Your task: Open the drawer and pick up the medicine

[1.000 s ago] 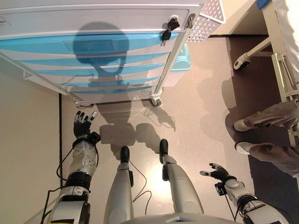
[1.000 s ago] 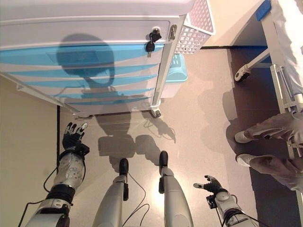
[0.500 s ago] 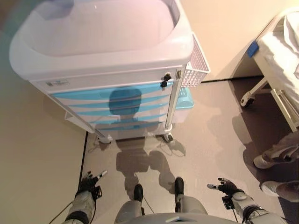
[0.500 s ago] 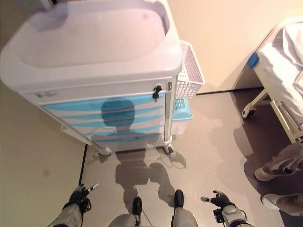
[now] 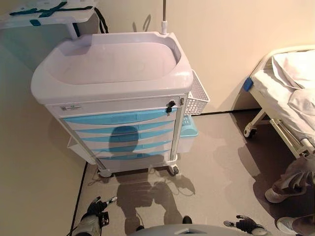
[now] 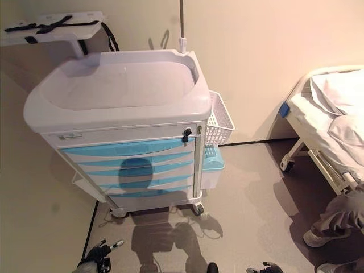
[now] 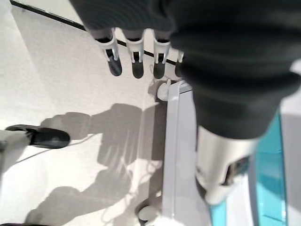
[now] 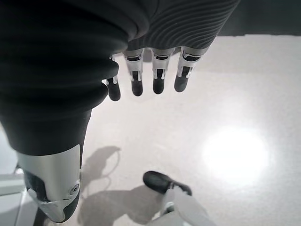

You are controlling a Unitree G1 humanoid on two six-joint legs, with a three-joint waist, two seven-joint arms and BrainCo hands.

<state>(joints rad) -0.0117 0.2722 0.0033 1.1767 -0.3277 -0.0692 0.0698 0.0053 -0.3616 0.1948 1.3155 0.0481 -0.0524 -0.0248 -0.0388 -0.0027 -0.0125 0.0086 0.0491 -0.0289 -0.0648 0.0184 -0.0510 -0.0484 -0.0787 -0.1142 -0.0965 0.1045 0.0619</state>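
**A:** You're looking at the medical cart [image 5: 113, 98], the biggest thing in front of you, standing against the wall on castors. Its pale worktop [image 5: 115, 61] is a shallow moulded tray.

**B:** And to your right?

**A:** A bed [image 5: 288, 93] with white sheets on a wheeled frame. A person's legs [image 5: 290, 182] in pale trousers and light shoes stand at the long side of it.

**B:** Where's your drawer?

**A:** There's a stack of blue drawers [image 5: 120, 135] down the cart's front, every one pushed in flush. Above them runs a grey top drawer [image 5: 115, 105] with a lock and key [image 5: 171, 104] at its right end, also closed.

**B:** And the medicine?

**A:** You can't see it anywhere; no drawer is open to show what's inside.

**B:** Anything hanging off the cart?

**A:** A white mesh basket [image 5: 197, 96] hooks on its right side, with a light blue bin [image 5: 187, 135] just below it. A pole [image 5: 163, 17] rises from the back right corner, and a grey shelf with dark straps [image 5: 49, 14] sits high on the left behind it.

**B:** Now your hands.

**A:** Your left hand [image 5: 97, 207] hangs low over the floor, well apart from the cart, fingers [image 7: 136, 63] straight and relaxed, holding nothing.

**B:** The right one?

**A:** Your right hand [image 5: 244, 224] is down at the bottom edge, also near the floor. Its fingers [image 8: 157, 77] hang loose and spread, touching nothing.
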